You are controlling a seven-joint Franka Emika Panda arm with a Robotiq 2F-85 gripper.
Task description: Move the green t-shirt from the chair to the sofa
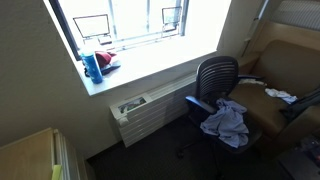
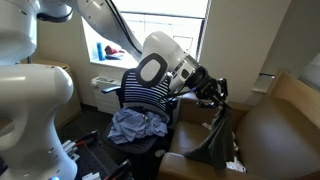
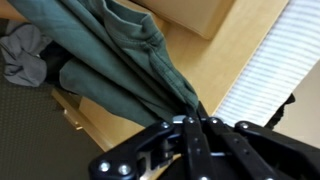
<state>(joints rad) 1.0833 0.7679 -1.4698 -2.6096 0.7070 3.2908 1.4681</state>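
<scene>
Green t-shirt hangs bunched from the gripper, whose fingers are pinched tight on its top. In an exterior view it dangles over the brown sofa, just right of the chair. The wrist view also shows the pinch itself. A light blue-grey cloth lies on the chair seat. A blue bottle stands on the far windowsill.

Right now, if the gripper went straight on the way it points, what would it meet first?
The green t-shirt, which the gripper clamps and which hangs ahead of it. Behind the cloth, most likely the sofa, though the depth is hard to judge.
</scene>
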